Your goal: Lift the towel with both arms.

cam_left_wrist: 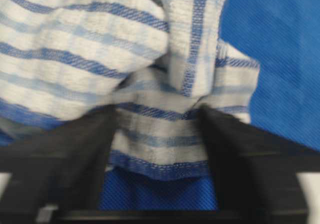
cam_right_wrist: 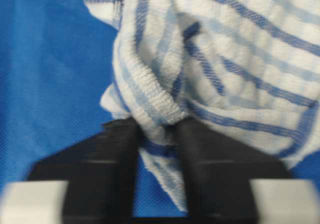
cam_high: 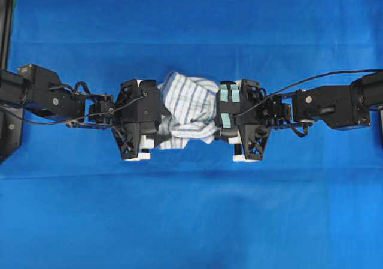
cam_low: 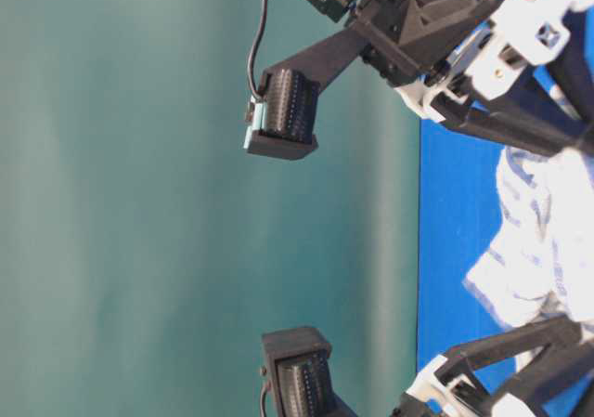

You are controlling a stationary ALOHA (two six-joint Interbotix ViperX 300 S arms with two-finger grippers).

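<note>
Evidently both claws, left claw (cam_left_wrist: pixel 159 149) and right claw (cam_right_wrist: pixel 159 134), pinch the towel (cam_high: pixel 188 101) (bunched); lifting off the surface (cam_high: pixel 191 221) remains

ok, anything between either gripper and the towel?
Nothing visible. The left gripper and right gripper each already have a fold of the towel between their fingers, and only the blue tablecloth lies around it.

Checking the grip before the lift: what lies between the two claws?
Only the bunched towel, shown in the overhead view; the left claw and right claw each pinch an end.
</note>
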